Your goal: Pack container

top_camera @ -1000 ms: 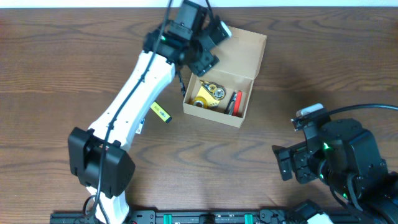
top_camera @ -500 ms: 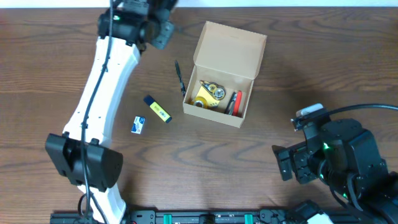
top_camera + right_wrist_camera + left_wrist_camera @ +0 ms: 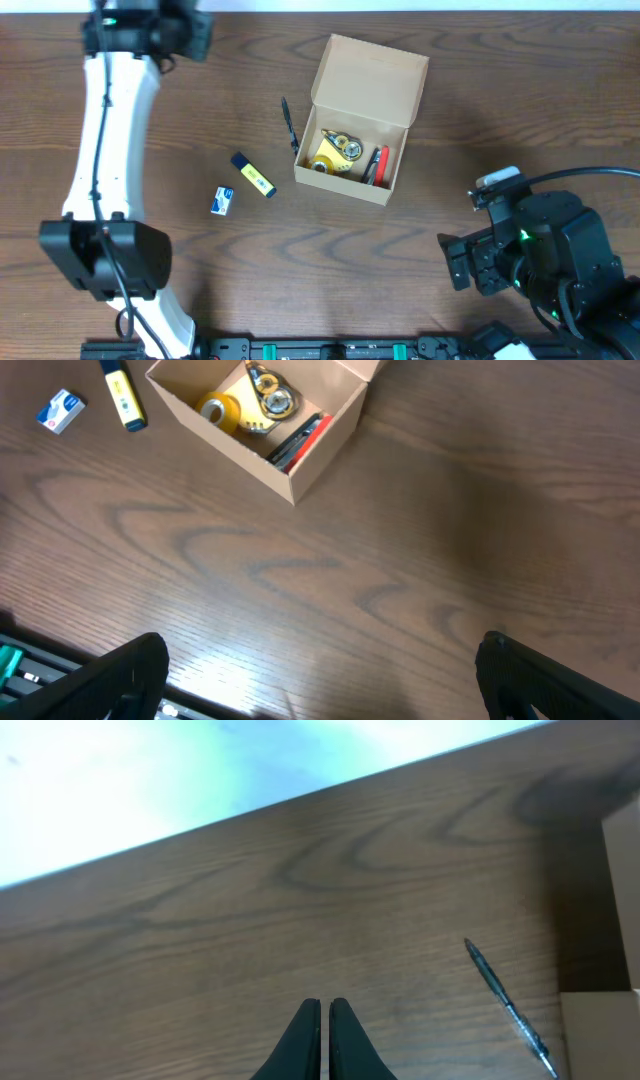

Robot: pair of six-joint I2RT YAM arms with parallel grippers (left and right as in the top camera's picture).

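The box (image 3: 368,75) sits on the table (image 3: 480,100) near the far edge, a little right of middle. Its mouth faces up and its lid flap is open toward the far edge. Its long axis runs roughly along that edge, right end slightly nearer.

The left gripper (image 3: 322,1035) hovers over the far left corner, jaws pressed together, empty. The right gripper (image 3: 320,660) waits by the near right corner, jaws wide, empty.

The likely next move is the right gripper's, to the right side of the box; the pen (image 3: 289,122) stays where it is, just left of the box. The highlighter (image 3: 254,176) and a small packet (image 3: 222,201) lie further left.
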